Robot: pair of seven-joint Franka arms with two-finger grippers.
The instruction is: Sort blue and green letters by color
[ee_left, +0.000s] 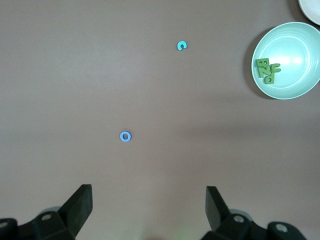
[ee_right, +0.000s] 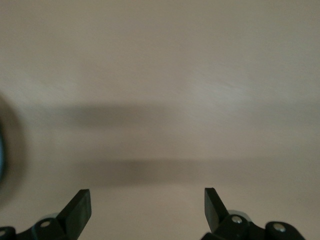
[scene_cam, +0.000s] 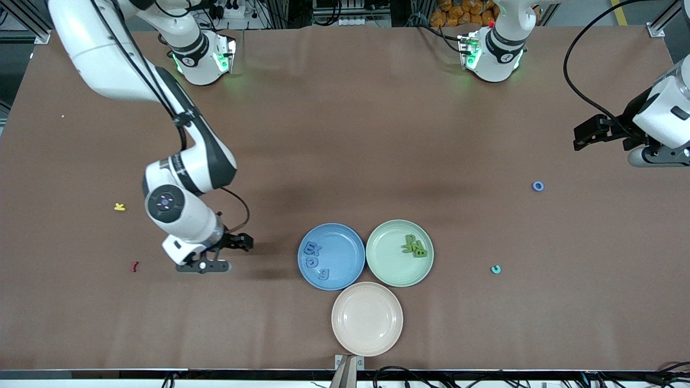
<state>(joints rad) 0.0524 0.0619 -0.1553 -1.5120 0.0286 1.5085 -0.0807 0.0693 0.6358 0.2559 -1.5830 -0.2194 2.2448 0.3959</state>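
Four blue letters [scene_cam: 315, 258] lie in the blue plate [scene_cam: 345, 250]. A clump of green letters [scene_cam: 415, 247] lies in the green plate [scene_cam: 388, 261]; it also shows in the left wrist view [ee_left: 267, 70]. A blue O [scene_cam: 538, 186] lies alone on the table toward the left arm's end, also in the left wrist view [ee_left: 125, 136]. A teal C [scene_cam: 495, 269] lies beside the green plate, also in the left wrist view [ee_left: 182, 46]. My left gripper [scene_cam: 582, 136] is open and empty above the table near the O. My right gripper [scene_cam: 243, 242] is open and empty, low beside the blue plate.
An empty pink plate [scene_cam: 367, 318] sits nearer the front camera than the other two plates. A yellow letter [scene_cam: 119, 207] and a dark red letter [scene_cam: 134, 266] lie toward the right arm's end. The green plate shows in the left wrist view [ee_left: 295, 80].
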